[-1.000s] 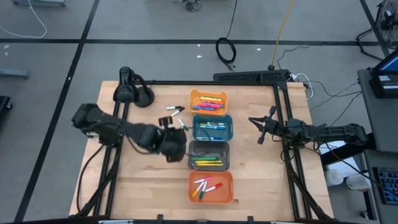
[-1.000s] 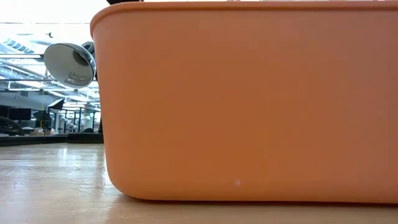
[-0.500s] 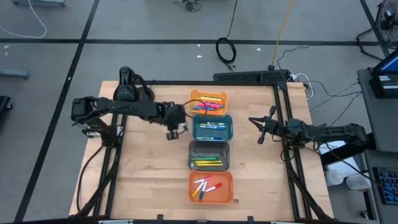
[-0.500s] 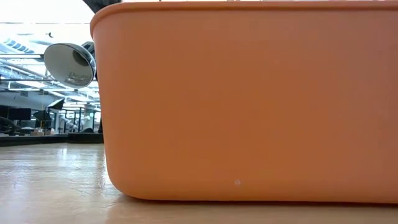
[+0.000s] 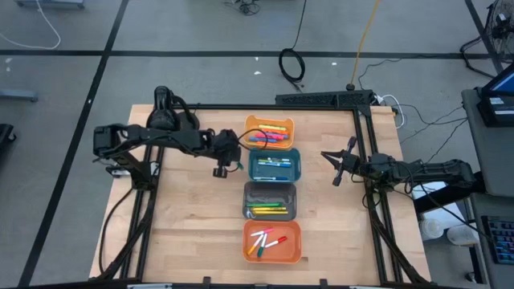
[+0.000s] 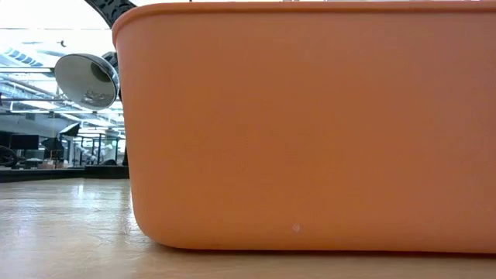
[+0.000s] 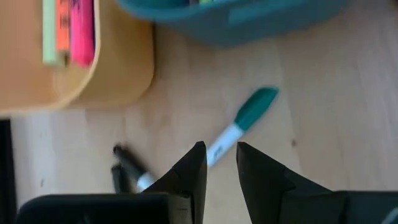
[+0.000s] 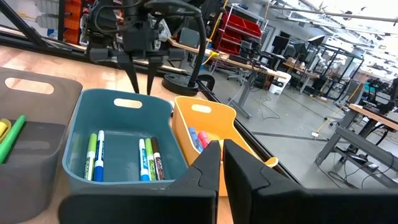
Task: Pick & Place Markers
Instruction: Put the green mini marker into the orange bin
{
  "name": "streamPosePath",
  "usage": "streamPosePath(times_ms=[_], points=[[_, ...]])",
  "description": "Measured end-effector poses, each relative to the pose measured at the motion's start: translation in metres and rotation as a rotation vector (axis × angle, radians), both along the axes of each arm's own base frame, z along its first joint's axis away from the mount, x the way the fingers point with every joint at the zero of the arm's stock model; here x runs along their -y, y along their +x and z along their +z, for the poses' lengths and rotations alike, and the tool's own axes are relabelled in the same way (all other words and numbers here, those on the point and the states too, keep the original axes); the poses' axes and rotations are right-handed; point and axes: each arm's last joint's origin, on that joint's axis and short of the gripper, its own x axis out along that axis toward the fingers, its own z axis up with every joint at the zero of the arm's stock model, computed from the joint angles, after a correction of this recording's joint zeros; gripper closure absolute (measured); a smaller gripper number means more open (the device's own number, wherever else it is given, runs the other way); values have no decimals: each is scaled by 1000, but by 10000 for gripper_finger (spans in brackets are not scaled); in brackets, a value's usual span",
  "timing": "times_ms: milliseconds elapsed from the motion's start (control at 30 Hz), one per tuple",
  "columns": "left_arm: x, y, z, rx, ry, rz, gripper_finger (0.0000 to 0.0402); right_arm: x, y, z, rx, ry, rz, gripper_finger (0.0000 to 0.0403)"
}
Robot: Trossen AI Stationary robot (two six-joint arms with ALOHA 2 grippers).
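— Looking for the loose markers. Where?
— On bare wood, just beside the light orange bin (image 7: 118, 74) and the teal bin (image 7: 249, 22). Spotting a green-capped marker (image 7: 241, 124) there: white barrel, teal-green cap, flat and slanted. Two black markers (image 7: 124, 167) near it, partly hidden.
— And the left gripper (image 7: 221, 165)?
— Poised right over that green-capped marker, fingers a little apart, clamped on nothing. Cannot tell about contact with it.
— The right gripper (image 5: 337, 167)?
— Waiting at the table's right side, fingers pressed together, empty.
— Any sorted markers (image 5: 271, 135)?
— Pink, orange and yellow in the light orange bin. Blue and green in the teal. Yellow and green in the grey bin (image 5: 249, 189). Red, green and white in the orange bin (image 5: 249, 250).
— Surface and room?
— Pale wooden table (image 5: 193, 225) inside a black frame (image 5: 265, 107). Beyond it, grey floor (image 5: 201, 32) with dark tape lines and cables. At table height, mostly the orange bin's wall. Farther off, red racks (image 8: 245, 28) in a workshop hall.
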Motion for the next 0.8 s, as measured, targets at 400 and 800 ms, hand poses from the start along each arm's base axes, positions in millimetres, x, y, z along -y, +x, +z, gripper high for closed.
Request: streamPosePath(times_ms=[400, 800], points=[[-8, 12, -29, -15, -61, -103, 309, 0, 0, 0, -1, 0, 0, 392], [-22, 10, -29, 18, -87, -153, 309, 0, 0, 0, -1, 0, 0, 392]])
